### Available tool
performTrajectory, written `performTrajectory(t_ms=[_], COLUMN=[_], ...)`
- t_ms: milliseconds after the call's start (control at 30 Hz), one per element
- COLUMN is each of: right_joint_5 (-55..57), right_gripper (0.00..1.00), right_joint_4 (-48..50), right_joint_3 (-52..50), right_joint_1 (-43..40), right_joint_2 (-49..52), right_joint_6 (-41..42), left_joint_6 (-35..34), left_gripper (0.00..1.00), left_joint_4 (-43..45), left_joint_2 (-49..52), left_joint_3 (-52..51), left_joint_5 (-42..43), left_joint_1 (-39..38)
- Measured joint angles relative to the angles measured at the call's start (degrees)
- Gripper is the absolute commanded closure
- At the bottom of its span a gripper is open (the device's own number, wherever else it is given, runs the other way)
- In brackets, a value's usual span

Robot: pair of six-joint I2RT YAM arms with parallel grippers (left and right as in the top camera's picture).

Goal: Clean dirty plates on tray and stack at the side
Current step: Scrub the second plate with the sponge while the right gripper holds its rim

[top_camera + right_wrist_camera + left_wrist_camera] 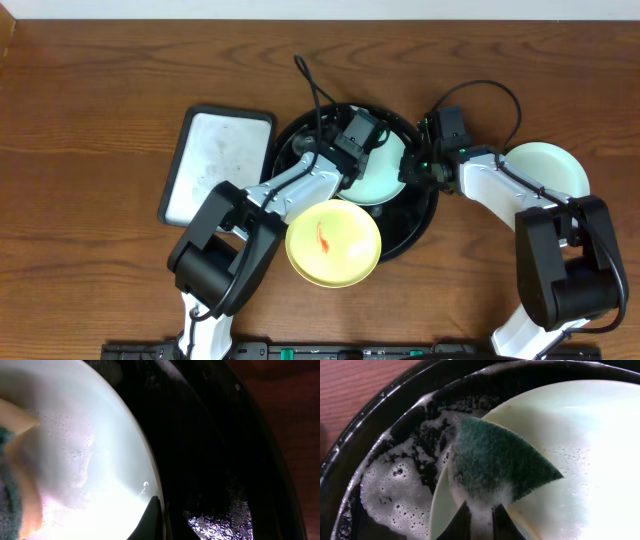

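Three small round plates are out on the brown wooden counter (100,80), two pale mint-green and one pale yellow, along with two trays. The large round glossy black tray (425,225) sits at the centre of the overhead frame. Just to its left lies a white rectangular tray with a dark rim (215,165).

The first pale mint-green round plate (385,175) lies inside the black tray, towards its upper right. The pale yellow round plate (335,245) is at lower centre, overlapping the black tray's lower rim, with one small red-orange smear (323,238) near its middle. The second mint-green plate (550,168) rests alone on the counter at the right of the frame, well apart from the black tray.

Two arms reach in from the bottom edge. The left arm (300,185) crosses the black tray. Its jaws are pinched nearly closed on one dark green scouring sponge (495,460), which lies flat against the left part of the first mint-green plate with suds around it. White soap foam (390,495) is spread over the tray floor in the lower left of the left wrist frame.

The right arm (490,185) comes in from the right. Its jaws are closed tight at the right rim of the same plate (90,435), and the wet black tray (225,460), part of the sponge and the brown counter fill the rest of that view.
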Motion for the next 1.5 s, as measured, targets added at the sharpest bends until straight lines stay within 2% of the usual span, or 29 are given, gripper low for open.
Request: performTrajectory(t_ms=[133, 533, 667, 833, 1000, 1200, 1367, 1500], right_joint_5=[0.0, 0.0, 0.1, 0.1, 0.1, 0.0, -0.7, -1.2], right_gripper=[0.99, 0.99, 0.99, 0.99, 0.99, 0.99, 0.99, 0.99], right_joint_4=[-0.2, -0.5, -0.8, -0.8, -0.8, -0.5, -0.5, -0.7], right_joint_3=[0.0, 0.0, 0.0, 0.0, 0.0, 0.0, 0.1, 0.1], right_joint_1=[0.0, 0.0, 0.0, 0.0, 0.0, 0.0, 0.1, 0.1], right_joint_2=[0.0, 0.0, 0.0, 0.0, 0.0, 0.0, 0.1, 0.1], right_joint_6=[0.2, 0.4, 0.4, 0.4, 0.4, 0.4, 0.4, 0.5], left_joint_6=[-2.4, -24.1, -27.3, -28.3, -23.2, -9.9, 0.4, 5.5], left_gripper=[0.93, 0.92, 0.92, 0.92, 0.92, 0.92, 0.92, 0.92], left_joint_4=[-0.2, 2.4, 2.4, 0.5, -2.3, -1.3, 2.0, 4.3], left_joint_2=[0.0, 0.0, 0.0, 0.0, -0.1, -0.1, 0.1, 0.2], left_joint_3=[0.0, 0.0, 0.0, 0.2, 1.0, 0.8, 0.2, 0.1], left_joint_5=[2.4, 20.8, 23.9, 24.7, 21.6, 11.5, 3.3, -1.9], left_joint_1=[-0.4, -4.2, -4.0, -2.5, -0.8, 3.8, 2.1, 1.4])
